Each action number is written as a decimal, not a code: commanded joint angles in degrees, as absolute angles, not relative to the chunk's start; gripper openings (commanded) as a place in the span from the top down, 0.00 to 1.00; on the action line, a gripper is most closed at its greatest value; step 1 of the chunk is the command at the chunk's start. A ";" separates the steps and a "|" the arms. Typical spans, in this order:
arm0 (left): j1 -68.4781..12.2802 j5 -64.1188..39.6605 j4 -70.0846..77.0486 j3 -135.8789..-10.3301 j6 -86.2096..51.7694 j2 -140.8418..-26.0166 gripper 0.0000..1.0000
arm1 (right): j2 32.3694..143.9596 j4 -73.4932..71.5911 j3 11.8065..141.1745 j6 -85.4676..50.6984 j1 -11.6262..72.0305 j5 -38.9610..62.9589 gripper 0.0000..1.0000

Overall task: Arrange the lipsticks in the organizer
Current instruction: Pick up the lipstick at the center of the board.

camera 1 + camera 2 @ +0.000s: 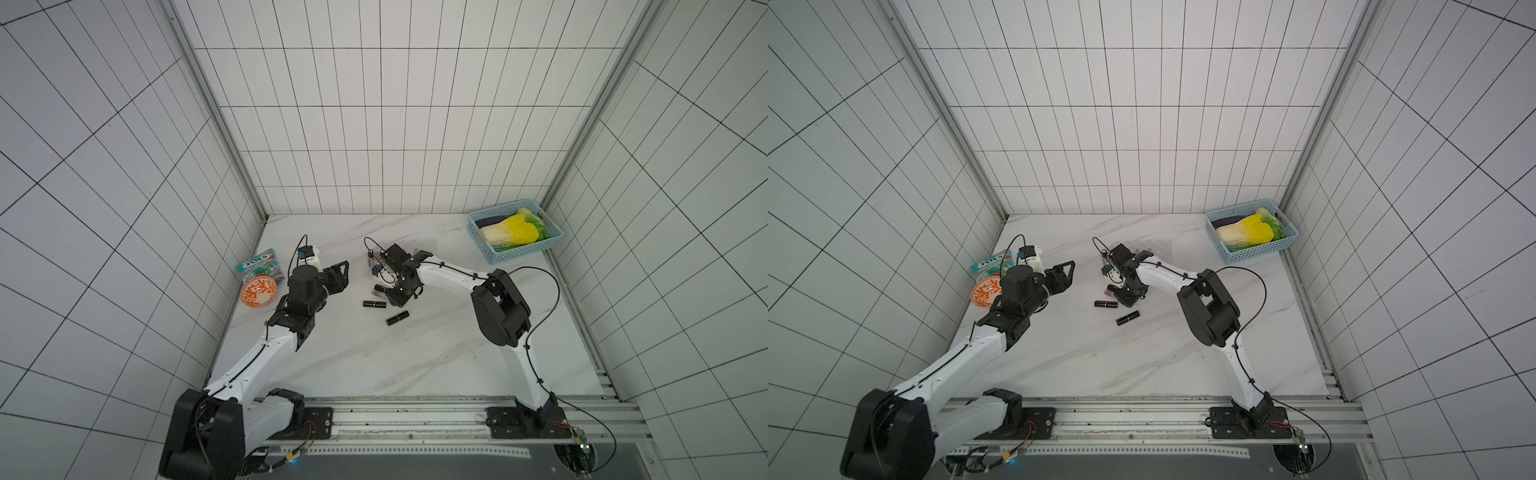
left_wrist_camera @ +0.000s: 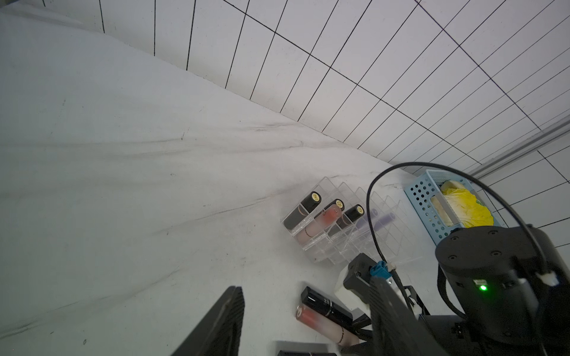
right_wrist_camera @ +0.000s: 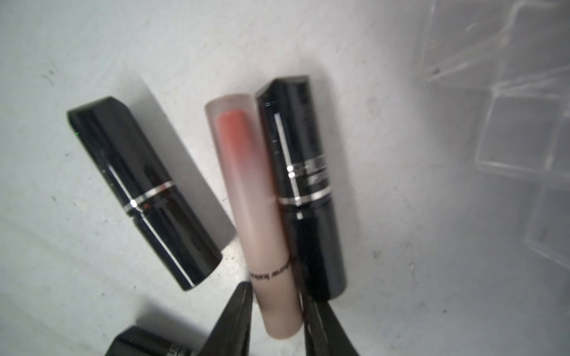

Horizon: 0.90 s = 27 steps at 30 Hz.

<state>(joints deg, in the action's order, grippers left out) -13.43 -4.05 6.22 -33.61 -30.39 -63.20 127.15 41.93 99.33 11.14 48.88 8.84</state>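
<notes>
Lab test cell: tiled walls [image 1: 374, 124], rail-mounted arms [image 1: 517, 365].

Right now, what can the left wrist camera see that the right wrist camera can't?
Only the left wrist view shows the slotted lipsticks sitting in the organizer, and the blue basket holding a yellow cabbage. Only the right wrist view shows the right gripper closing around the pink lipstick near one end. Both views show that pink lipstick lying right against a black lipstick, and both show the clear organizer, though it is blurry in the right wrist view.
</notes>
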 commanded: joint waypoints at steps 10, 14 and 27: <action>-30.86 -15.02 -15.64 -35.06 -27.96 -51.37 0.40 | 122.48 38.94 94.92 9.38 46.25 13.96 0.81; -31.55 -14.75 -14.60 -31.83 -30.35 -46.51 0.39 | 116.02 37.17 89.68 8.12 46.14 14.58 0.81; -34.23 -27.69 -13.74 -33.64 -31.16 -54.63 0.41 | 90.44 35.07 72.03 0.30 41.92 16.22 0.81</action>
<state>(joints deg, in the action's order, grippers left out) -34.09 -24.34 -17.15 -33.74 -30.52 -53.36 94.63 34.92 75.48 3.88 43.22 15.33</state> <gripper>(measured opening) 0.589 0.214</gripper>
